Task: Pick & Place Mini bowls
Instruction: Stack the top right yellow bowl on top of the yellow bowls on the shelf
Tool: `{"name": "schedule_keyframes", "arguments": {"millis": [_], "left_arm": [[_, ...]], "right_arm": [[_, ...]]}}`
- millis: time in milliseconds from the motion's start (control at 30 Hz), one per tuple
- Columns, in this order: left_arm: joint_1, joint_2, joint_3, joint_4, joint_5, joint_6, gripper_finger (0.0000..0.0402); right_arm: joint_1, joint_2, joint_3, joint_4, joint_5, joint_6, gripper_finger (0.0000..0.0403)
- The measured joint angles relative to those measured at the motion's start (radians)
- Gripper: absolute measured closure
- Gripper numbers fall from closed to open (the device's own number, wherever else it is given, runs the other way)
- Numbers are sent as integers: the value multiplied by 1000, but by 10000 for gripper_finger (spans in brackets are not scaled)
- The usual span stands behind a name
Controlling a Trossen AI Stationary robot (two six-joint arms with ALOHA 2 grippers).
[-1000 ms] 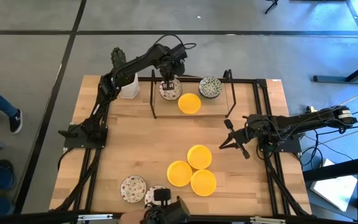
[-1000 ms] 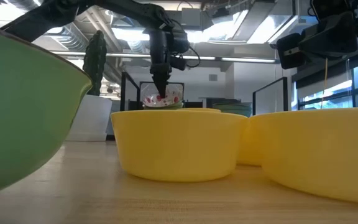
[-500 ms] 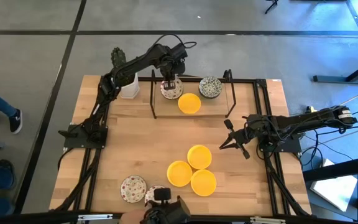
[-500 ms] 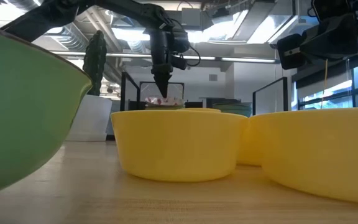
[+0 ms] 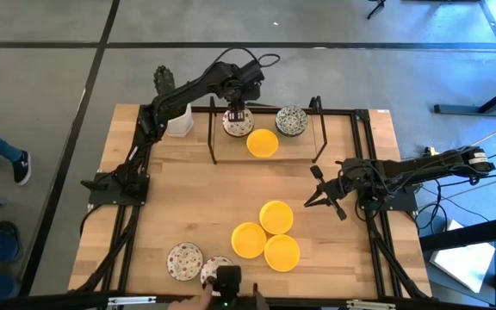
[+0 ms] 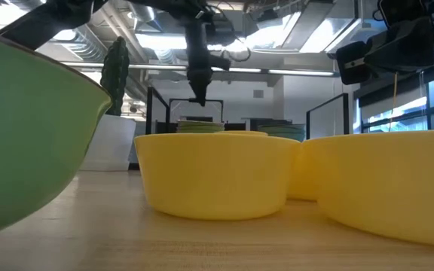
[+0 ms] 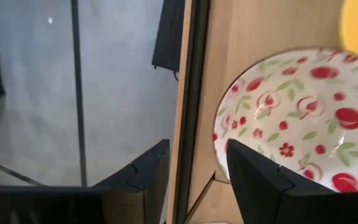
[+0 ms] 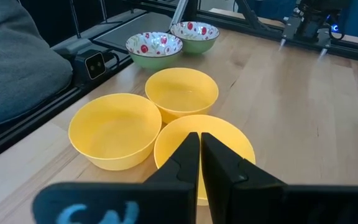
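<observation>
A white mini bowl with red speckles (image 5: 236, 125) (image 7: 291, 118) rests on its base at the table's far edge, inside a black frame (image 5: 213, 138). My left gripper (image 5: 238, 109) (image 6: 198, 98) (image 7: 194, 180) hangs open just above it, clear of its rim. A yellow bowl (image 5: 263, 143) and a green-grey patterned bowl (image 5: 292, 120) sit beside it. Three yellow bowls (image 5: 275, 217) (image 8: 182, 93) cluster near the middle. Two red-speckled bowls (image 5: 184, 261) sit at the near edge. My right gripper (image 5: 311, 201) (image 8: 199, 149) waits shut at the right, pointing toward the yellow cluster.
A white pot with a green cactus (image 5: 176, 119) stands at the far left corner, close to the left arm. The black frame's uprights (image 5: 319, 129) flank the far bowls. Bare wood (image 5: 188, 189) lies between the far bowls and the yellow cluster.
My left gripper has opened and let go of the red-speckled bowl, then risen straight above it. The bowl, held tilted a second ago, has settled level on a stack of bowls at the far edge.
</observation>
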Motion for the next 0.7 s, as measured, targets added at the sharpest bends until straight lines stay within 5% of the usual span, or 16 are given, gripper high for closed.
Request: {"name": "schedule_keyframes", "arguments": {"millis": [133,300,433,700], "left_arm": [[-42,0,10,-21,-12,-8,272],[-125,13,-67,-36,-95,-3,383],[-180,4,-140,41,-137,-24,398],[-322,-125,-263,222,281,107,400]], "right_arm": [[0,0,0,0,-2,1,384],[0,0,0,1,-2,14,384],[0,0,0,1,-1,19,384],[0,3,-17,5,-1,22,384]]}}
